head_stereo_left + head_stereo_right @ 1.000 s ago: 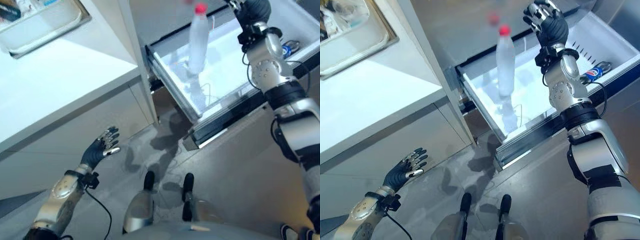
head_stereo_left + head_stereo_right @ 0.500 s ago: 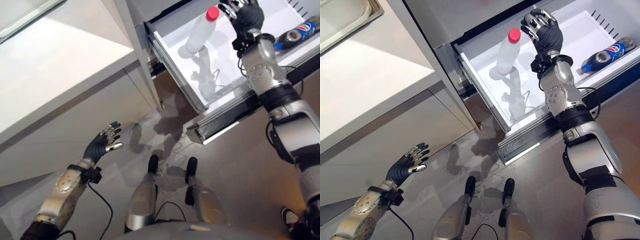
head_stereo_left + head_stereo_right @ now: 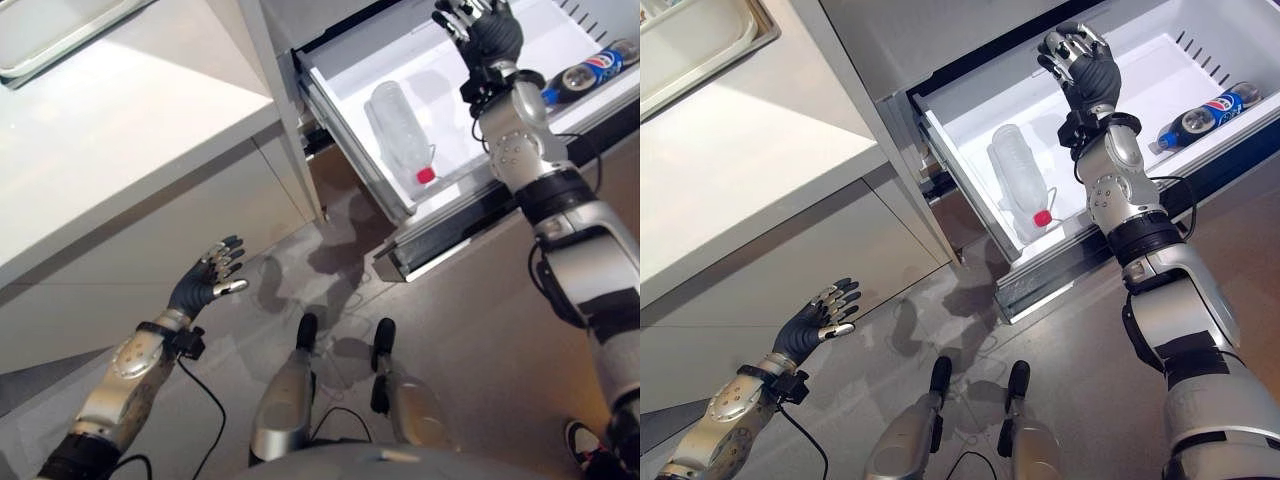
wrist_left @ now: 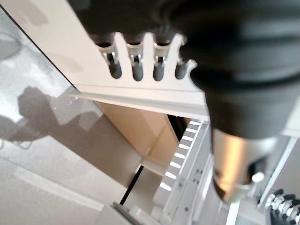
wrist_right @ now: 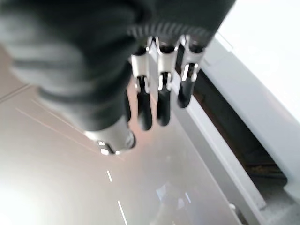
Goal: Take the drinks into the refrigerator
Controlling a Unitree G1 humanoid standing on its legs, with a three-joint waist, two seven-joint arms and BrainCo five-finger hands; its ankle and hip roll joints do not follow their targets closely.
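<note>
Refrigerator drawer: white, pulled out from under the cabinet front, holding two drinks. Clear bottle: red cap, lying on its side on the drawer floor along the left wall, cap end toward the drawer's front edge, base toward the back. Cola bottle: dark, with a blue label, lying on its side at the drawer's right end near the front edge, well apart from the clear bottle. Right hand: low over the back middle of the drawer, apart from both bottles; fingers loosely spread and only slightly bent, holding nothing, as the right wrist view also shows with its fingers hanging free. Left hand: held low over the floor, in front of the cabinet doors and well apart from the drawer; fingers straight and fanned, palm free, grasping nothing. Worktop: white, to the left of the drawer, with the corner of a white tub at its far left edge.
</note>
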